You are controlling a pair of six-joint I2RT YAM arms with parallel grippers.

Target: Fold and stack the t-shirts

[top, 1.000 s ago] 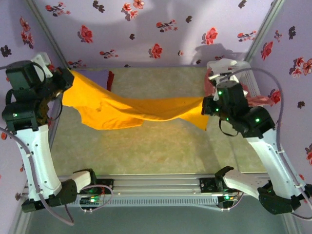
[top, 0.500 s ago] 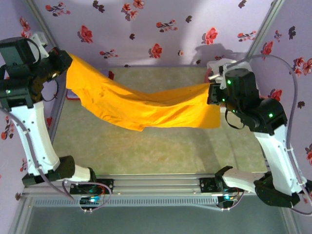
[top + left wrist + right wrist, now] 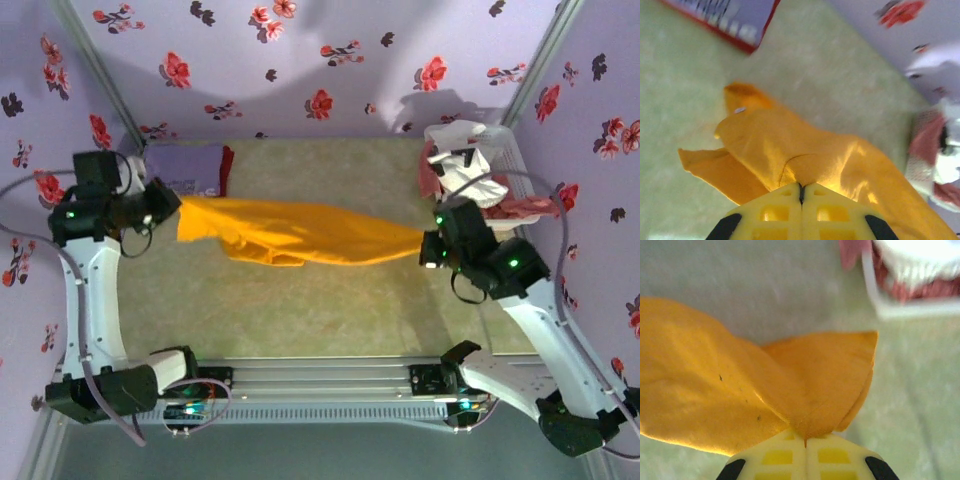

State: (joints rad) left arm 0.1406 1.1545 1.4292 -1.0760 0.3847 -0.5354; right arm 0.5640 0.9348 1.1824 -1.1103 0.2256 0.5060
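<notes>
A folded lavender t-shirt (image 3: 186,166) is laid on a red one (image 3: 227,165) at the far-left corner. The mustard-orange t-shirt (image 3: 300,240) is strung between the left gripper (image 3: 172,214), pinched tight on one end, and the right gripper (image 3: 428,248), clamped on the other. Bare table (image 3: 300,320) is left on the near side. A white shirt (image 3: 462,165) and a pink shirt (image 3: 520,208) are heaped in the far-right basket (image 3: 508,155).

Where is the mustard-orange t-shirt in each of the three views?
Top external: the mustard-orange t-shirt stretches across the middle, between the left claw and the right claw.
Left wrist: it rises from the left claw at bottom centre towards the right.
Right wrist: it fills left and centre, above the right claw.
Shared landmark: the heap of white and pink shirts, upper right, right edge, top right in that order.
</notes>
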